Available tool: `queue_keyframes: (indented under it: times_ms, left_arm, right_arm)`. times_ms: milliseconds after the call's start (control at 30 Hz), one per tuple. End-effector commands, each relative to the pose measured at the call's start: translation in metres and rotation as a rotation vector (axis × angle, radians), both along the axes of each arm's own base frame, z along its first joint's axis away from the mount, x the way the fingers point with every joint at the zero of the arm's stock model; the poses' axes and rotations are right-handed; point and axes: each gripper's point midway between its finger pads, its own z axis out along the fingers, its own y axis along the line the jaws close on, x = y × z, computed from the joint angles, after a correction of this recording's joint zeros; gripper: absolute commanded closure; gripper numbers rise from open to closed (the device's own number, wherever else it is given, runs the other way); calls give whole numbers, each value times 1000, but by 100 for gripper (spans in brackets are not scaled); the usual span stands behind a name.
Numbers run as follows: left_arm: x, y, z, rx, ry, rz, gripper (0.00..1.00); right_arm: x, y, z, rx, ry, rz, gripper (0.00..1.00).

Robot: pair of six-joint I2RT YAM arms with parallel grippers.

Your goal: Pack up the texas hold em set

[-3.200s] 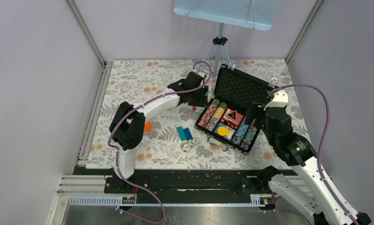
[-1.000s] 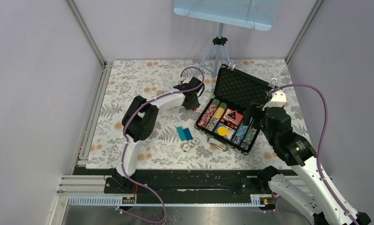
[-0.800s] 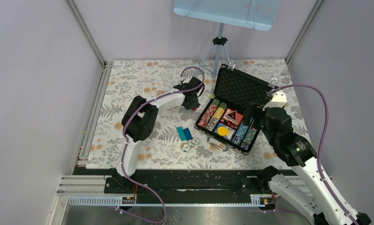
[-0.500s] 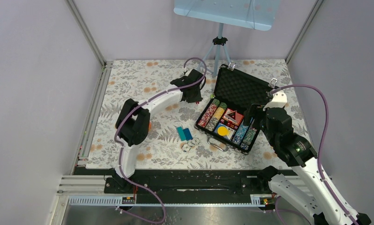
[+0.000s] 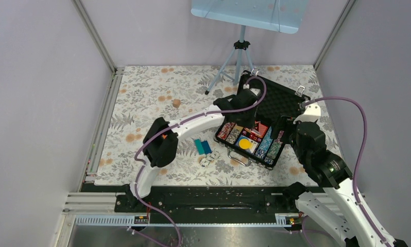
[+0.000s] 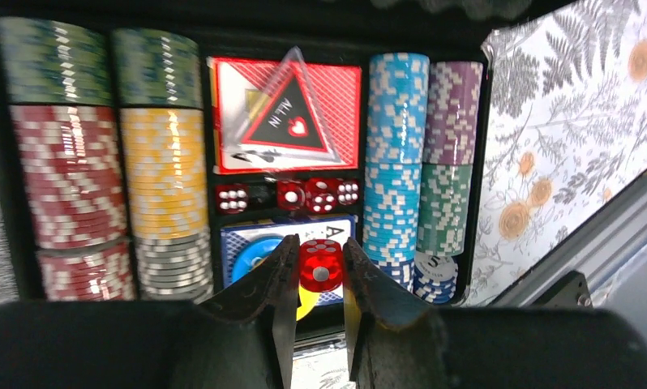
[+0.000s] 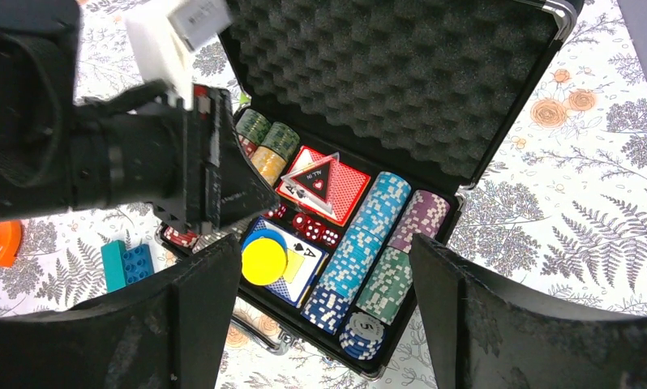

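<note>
Your left gripper (image 6: pixel 320 247) is pinched on a single red die (image 6: pixel 320 266), a finger pressed to each side of it, and hangs over the open briefcase (image 7: pixel 385 73). Directly beneath those fingertips lies the yellow dealer disc (image 7: pixel 263 261) on a playing card. Just beyond them runs the row of dice (image 6: pixel 304 194) in the centre slot, and past that the red card deck with the clear triangular marker (image 6: pixel 284 113). Stacks of poker chips (image 6: pixel 393 162) fill the channels on either side of your fingers. The lid stands back, foam lining exposed. Your right gripper (image 7: pixel 322 243) has its jaws spread wide with nothing between them (the whole case shows in the gap). It sits above the case's right side. Off to its left, outside the case, are the teal and blue bricks (image 7: pixel 127 263) and an orange curved piece (image 7: pixel 0 239).
</note>
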Motion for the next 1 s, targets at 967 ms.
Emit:
queue_keyframes:
  times_ms: [967]
  left_arm:
    - [11,-17,-50,80,0,-79,93]
  right_arm:
    - [-2,-1,-1,16,6,-8,18]
